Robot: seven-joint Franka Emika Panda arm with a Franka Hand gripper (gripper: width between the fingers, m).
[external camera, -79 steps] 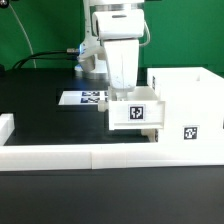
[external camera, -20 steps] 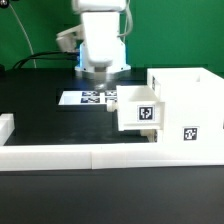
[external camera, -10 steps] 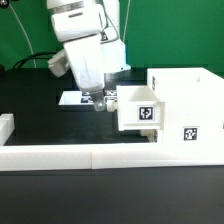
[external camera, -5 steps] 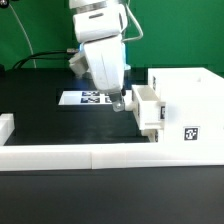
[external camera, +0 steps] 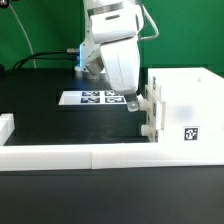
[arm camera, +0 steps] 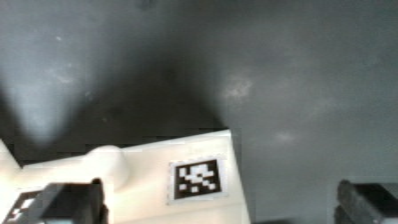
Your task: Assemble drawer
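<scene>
At box housing (external camera: 185,110) front, tilted arm (external camera: 115,45) fingers (external camera: 134,103) touch tray (external camera: 153,112).

The white arm comes down from the far top of the exterior view, its boxy wrist housing tilted so the lower end leans toward the exterior view's right. The pincer (external camera: 135,103) hangs at the upper drawer's knob, well above the black tabletop (external camera: 45,115), its dark fingertips pointing down and toward the right. In the wrist view the two dark fingers (arm camera: 63,200) stand well apart at the frame's edges, with nothing gripped between them; the jaws are spread wide. The rest of the arm above the wrist is cut off by the frame.
</scene>
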